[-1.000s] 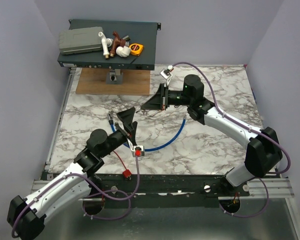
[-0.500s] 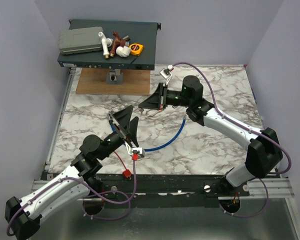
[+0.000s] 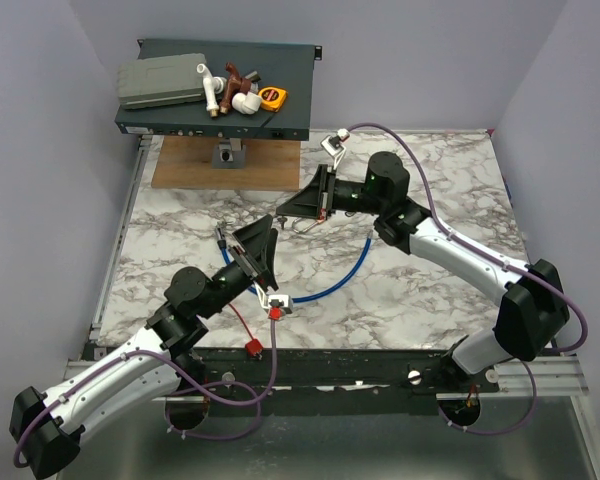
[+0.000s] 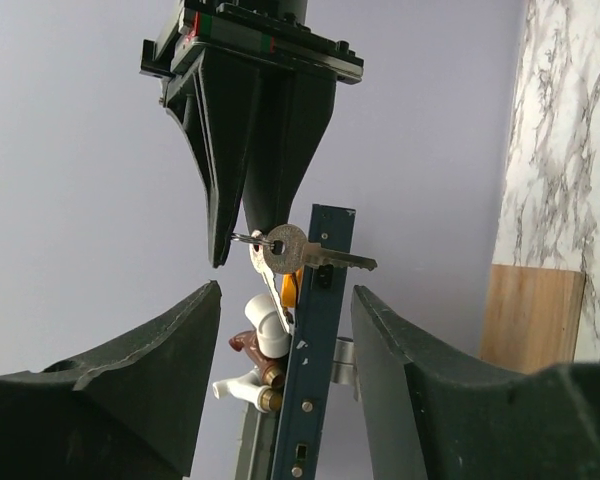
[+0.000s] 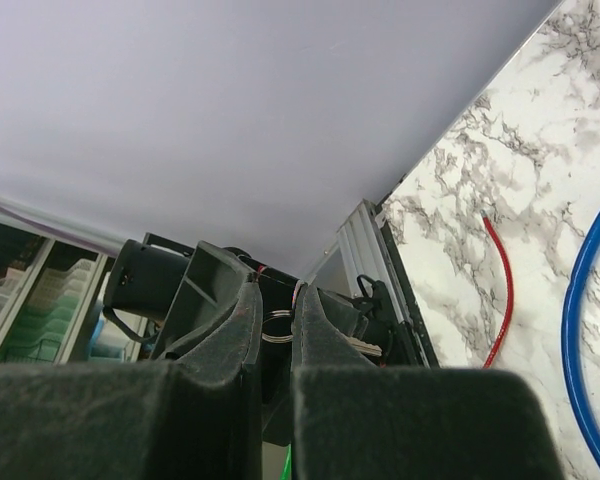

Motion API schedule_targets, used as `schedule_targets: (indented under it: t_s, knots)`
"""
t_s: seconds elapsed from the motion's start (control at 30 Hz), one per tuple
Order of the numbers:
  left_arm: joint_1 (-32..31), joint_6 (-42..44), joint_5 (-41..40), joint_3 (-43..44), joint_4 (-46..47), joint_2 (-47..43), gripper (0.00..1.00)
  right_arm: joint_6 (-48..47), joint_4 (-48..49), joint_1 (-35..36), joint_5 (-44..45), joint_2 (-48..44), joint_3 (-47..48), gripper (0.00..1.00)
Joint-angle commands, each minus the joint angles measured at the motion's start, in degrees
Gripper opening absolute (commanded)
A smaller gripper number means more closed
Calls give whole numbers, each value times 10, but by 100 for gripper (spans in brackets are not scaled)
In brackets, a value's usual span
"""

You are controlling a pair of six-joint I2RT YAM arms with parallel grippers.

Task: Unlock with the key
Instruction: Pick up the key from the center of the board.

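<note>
A small silver key (image 4: pixel 285 250) hangs on a wire ring from the tips of my right gripper (image 3: pixel 285 212), which is shut on the ring (image 5: pixel 278 328) above the table's middle. The key's blade points sideways and shows just beyond my left gripper (image 4: pixel 285 290). That gripper stands open, tilted up toward the key, with nothing between its fingers (image 4: pixel 170 360). In the top view the left gripper (image 3: pixel 265 245) sits just short of the key (image 3: pixel 292 223). A blue cable lock (image 3: pixel 345 270) curves across the marble below. A thin red cord (image 3: pixel 238 318) with a red tag (image 3: pixel 250 347) lies near the front edge.
A dark rack unit (image 3: pixel 280 95) at the back left carries a grey box, pipe fittings (image 4: pixel 265 345) and a tape measure. A wooden board (image 3: pixel 190 160) with a small metal fixture (image 3: pixel 228 153) lies in front of it. Purple walls enclose the table.
The left gripper's jaws have narrowed from wide open. The left arm rose slightly toward the key. The right gripper keeps hold of the ring.
</note>
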Motion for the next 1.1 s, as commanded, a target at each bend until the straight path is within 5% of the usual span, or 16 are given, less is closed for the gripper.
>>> schedule_targets:
  t_s: [0.0, 0.27, 0.57, 0.77, 1.07]
  knots:
    - [1, 12, -15, 12, 15, -2, 54, -4, 12, 7, 10, -15, -3, 1]
    - [11, 16, -15, 27, 15, 9, 48, -8, 8, 12, 8, -16, -5, 1]
    - [13, 16, 0, 18, 56, 8, 28, -12, 7, 14, 8, -16, -6, 1]
    - [14, 14, 5, 18, 58, 9, 0, -11, 12, 15, 6, -18, -7, 1]
    - [19, 28, 10, 19, 47, 9, 0, -15, 15, 17, -16, -24, -10, 1]
